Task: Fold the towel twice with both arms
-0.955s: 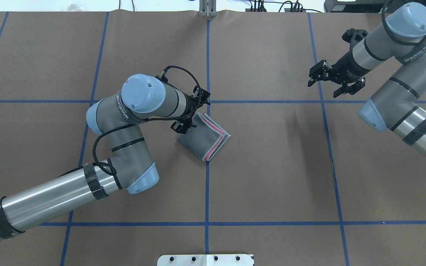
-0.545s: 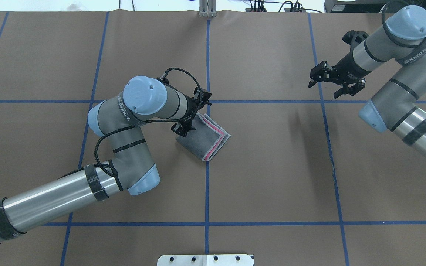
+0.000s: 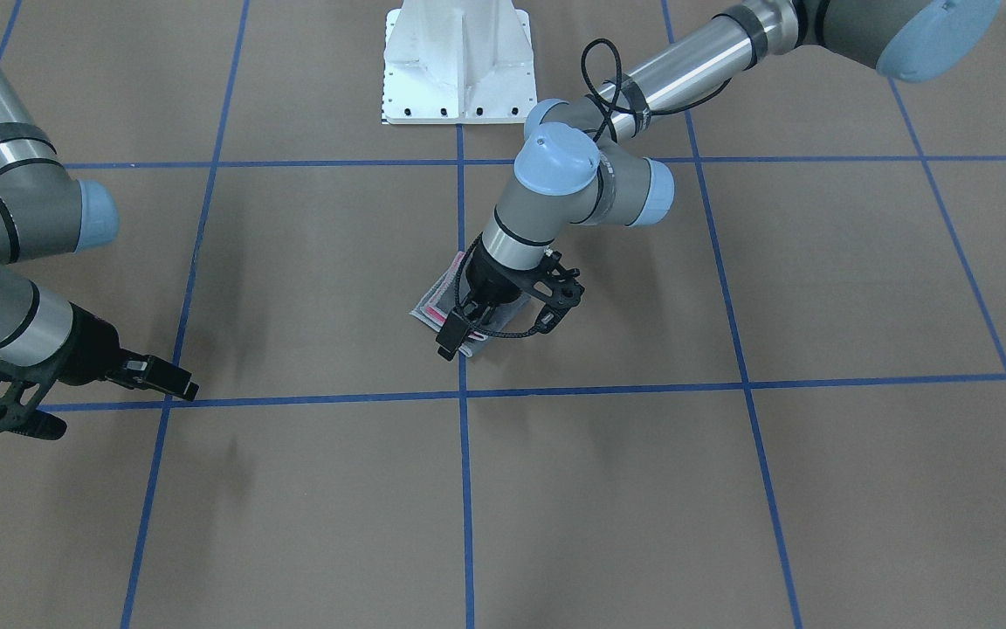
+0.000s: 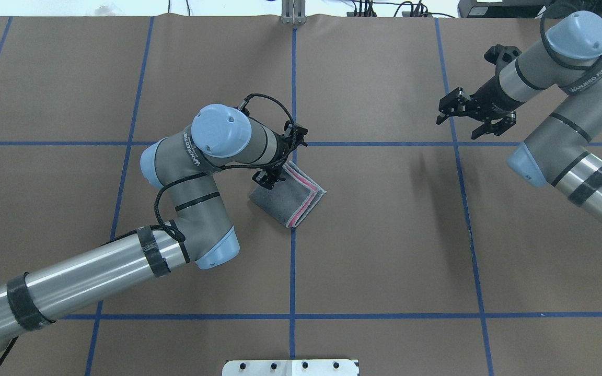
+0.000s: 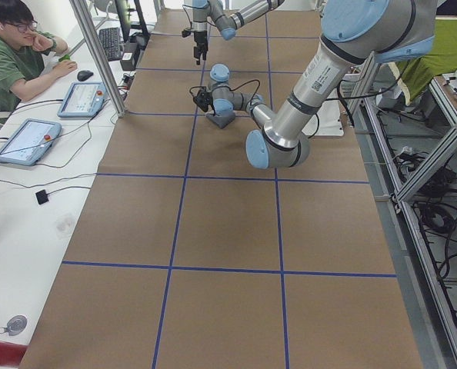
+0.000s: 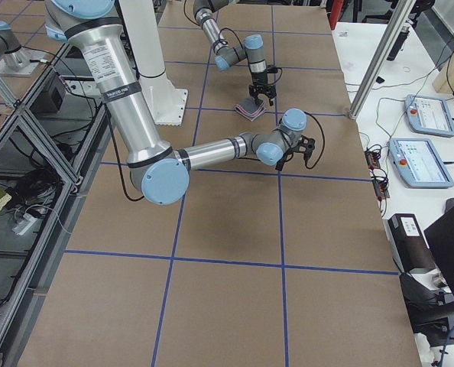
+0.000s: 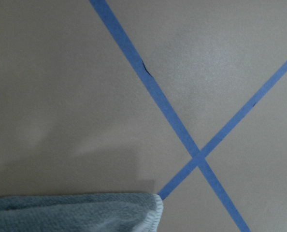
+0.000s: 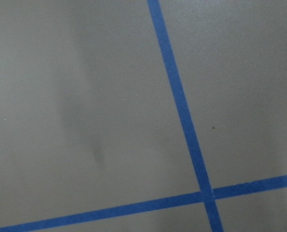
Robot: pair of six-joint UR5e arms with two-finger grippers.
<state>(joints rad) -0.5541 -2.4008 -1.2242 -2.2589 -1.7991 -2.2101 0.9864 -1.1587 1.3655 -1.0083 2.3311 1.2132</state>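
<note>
Brown-paper counter point(image 4: 384, 245), blue tape grid point(image 4: 292, 271). Towel point(image 4: 289, 201) folded to small stack, grey face up, pink edges showing, lying on centre tape line just beside cross line. Left hand point(image 4: 268, 180) over towel's corner nearest left arm point(image 4: 97, 282); jaw state: open. Right hand point(image 4: 459, 125) spread apart, well away from towel. Lettering on left arm and right arm point(image 4: 583, 172) reads roughly "WANJEED".

Our silver-grey left arm point(image 4: 191, 209) has swung inward toward the table's middle, carrying its black left gripper point(image 4: 269, 178) slightly farther over the folded grey-and-pink terry towel point(image 4: 290, 201).
</note>
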